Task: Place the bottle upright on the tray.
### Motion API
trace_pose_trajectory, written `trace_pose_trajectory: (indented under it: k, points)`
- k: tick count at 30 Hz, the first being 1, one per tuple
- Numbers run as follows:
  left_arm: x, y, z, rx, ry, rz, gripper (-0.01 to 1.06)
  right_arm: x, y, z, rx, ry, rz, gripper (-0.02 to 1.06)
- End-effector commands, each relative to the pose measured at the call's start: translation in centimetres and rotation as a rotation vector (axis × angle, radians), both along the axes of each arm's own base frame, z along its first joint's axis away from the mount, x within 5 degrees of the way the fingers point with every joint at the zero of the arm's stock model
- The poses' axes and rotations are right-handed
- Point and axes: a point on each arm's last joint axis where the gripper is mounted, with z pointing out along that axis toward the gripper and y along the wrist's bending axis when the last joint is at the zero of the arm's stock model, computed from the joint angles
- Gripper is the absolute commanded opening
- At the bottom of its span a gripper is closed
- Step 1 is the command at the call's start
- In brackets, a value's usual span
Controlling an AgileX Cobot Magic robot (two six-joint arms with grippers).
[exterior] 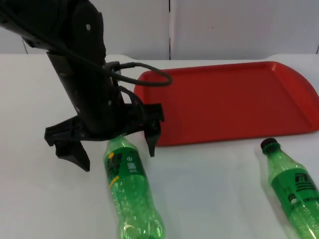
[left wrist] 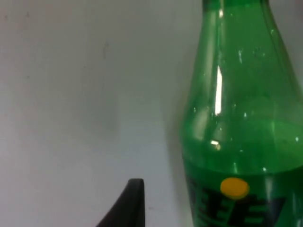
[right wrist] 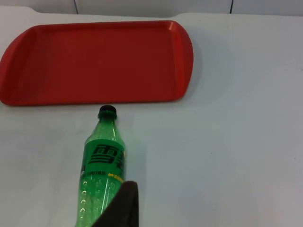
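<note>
Top view puts the left gripper (exterior: 112,149) spread wide, straddling the neck end of a green bottle (exterior: 130,191) lying on the table (exterior: 209,189), its long axis running away from the red tray (exterior: 234,99). A second bottle (right wrist: 99,165) lies just ahead of the waiting right gripper, whose finger state I cannot tell.

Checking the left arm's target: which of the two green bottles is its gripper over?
The left bottle, lying under the open left gripper; the right bottle lies apart.
</note>
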Motion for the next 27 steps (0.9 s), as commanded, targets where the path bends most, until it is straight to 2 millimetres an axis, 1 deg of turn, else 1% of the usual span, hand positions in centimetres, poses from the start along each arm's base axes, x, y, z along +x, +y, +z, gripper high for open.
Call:
trace_pose_trajectory:
  k: [1, 5, 6, 11, 16, 23, 27]
  points:
    - [0.0, -0.5, -0.3, 0.0, -0.007, -0.01, 1.05, 0.0, 0.0, 0.0, 0.003, -0.008, -0.005, 1.04]
    - [0.2, -1.0, -1.6, -0.012, -0.013, -0.002, 1.05, 0.0, 0.0, 0.0, 0.003, -0.008, -0.005, 1.04]
    - [0.2, -1.0, -1.6, -0.012, -0.013, -0.002, 1.05, 0.0, 0.0, 0.0, 0.003, -0.008, -0.005, 1.04]
    - [0.2, -0.9, -3.0, 0.006, 0.006, -0.007, 1.05, 0.0, 0.0, 0.0, 0.003, -0.008, -0.005, 1.04]
    - [0.3, -1.0, -3.5, 0.004, -0.003, -0.003, 1.05, 0.0, 0.0, 0.0, 0.003, -0.008, -0.005, 1.04]
    - [0.5, -1.0, -3.7, 0.003, -0.02, -0.008, 1.05, 0.0, 0.0, 0.0, 0.003, -0.008, -0.005, 1.04]
    - [0.5, -1.0, -4.1, 0.011, -0.015, -0.013, 1.05, 0.0, 0.0, 0.0, 0.003, -0.008, -0.005, 1.04]
